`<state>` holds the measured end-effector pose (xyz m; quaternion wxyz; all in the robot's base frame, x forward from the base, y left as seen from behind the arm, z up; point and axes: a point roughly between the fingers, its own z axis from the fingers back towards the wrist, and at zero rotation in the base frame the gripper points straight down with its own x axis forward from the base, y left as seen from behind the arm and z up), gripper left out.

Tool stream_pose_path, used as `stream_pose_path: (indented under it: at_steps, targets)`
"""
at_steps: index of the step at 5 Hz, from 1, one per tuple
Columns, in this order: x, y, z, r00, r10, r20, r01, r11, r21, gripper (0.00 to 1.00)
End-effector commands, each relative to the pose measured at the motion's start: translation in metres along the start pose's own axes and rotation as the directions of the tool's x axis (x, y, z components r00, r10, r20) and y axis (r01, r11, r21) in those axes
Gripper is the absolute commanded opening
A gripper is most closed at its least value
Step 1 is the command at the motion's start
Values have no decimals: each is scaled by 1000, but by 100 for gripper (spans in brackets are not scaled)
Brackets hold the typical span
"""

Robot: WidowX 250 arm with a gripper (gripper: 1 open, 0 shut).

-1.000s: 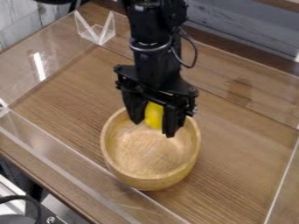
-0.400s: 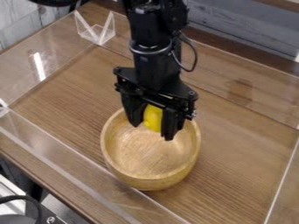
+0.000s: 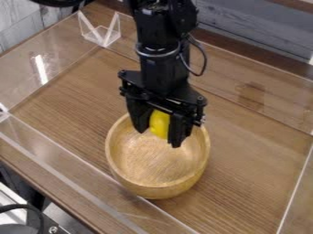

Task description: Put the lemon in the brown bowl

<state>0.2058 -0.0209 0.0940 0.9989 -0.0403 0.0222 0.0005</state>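
Note:
The brown bowl (image 3: 156, 161) stands on the wooden tabletop near the front, light wood with a thick rim. My black gripper (image 3: 160, 132) hangs straight down over its far half, fingertips at about rim height. Between the fingers sits the lemon (image 3: 162, 121), bright yellow, held above the bowl's inside. The gripper is shut on it. Most of the lemon is hidden by the fingers.
A clear plastic wall (image 3: 49, 55) rings the wooden table (image 3: 257, 137). A small clear stand (image 3: 101, 32) sits at the back left. The front edge of the enclosure runs close to the bowl.

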Motion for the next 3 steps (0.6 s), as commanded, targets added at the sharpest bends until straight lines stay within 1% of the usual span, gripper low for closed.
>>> stream_pose_path:
  at_steps: [1, 3]
  targets:
    - [2, -2, 10, 999, -12, 41, 12, 1000, 5, 0]
    - [1, -3, 10, 999, -11, 37, 10, 1000, 8, 0]
